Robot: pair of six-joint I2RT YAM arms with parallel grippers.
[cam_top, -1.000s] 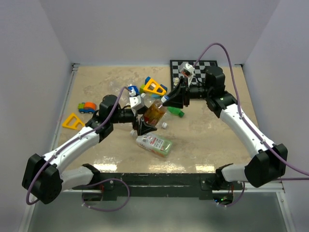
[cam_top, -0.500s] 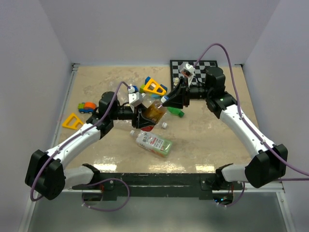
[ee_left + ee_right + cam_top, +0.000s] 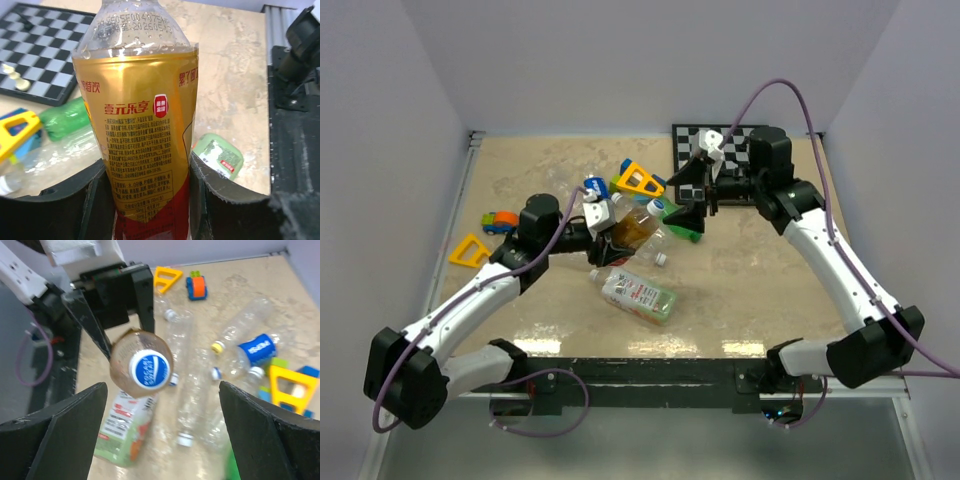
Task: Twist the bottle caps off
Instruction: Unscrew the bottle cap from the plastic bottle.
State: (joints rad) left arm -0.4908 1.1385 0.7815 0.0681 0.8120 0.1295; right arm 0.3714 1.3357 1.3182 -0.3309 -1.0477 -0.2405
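An amber bottle (image 3: 633, 228) with a yellow label (image 3: 145, 125) is held tilted above the table, with my left gripper (image 3: 611, 241) shut on its lower body. Both black fingers (image 3: 220, 195) press its sides. Its bottle cap (image 3: 149, 371), blue with a white rim, sits on the neck and faces my right gripper (image 3: 692, 204). The right gripper (image 3: 162, 435) stands wide open, a short way back from the cap (image 3: 656, 207), touching nothing. Several other clear bottles (image 3: 187, 385) lie capped on the table.
A green-labelled bottle (image 3: 640, 297) lies below the held one, with a clear bottle's white cap (image 3: 661, 259) beside it. A green bottle (image 3: 685, 233), yellow triangles (image 3: 640, 180), a toy car (image 3: 501, 221) and a chessboard (image 3: 720, 150) crowd the far half.
My left gripper shut on the amber bottle's body. My right gripper, shut at the cap before, opened wide and drew back to the right.
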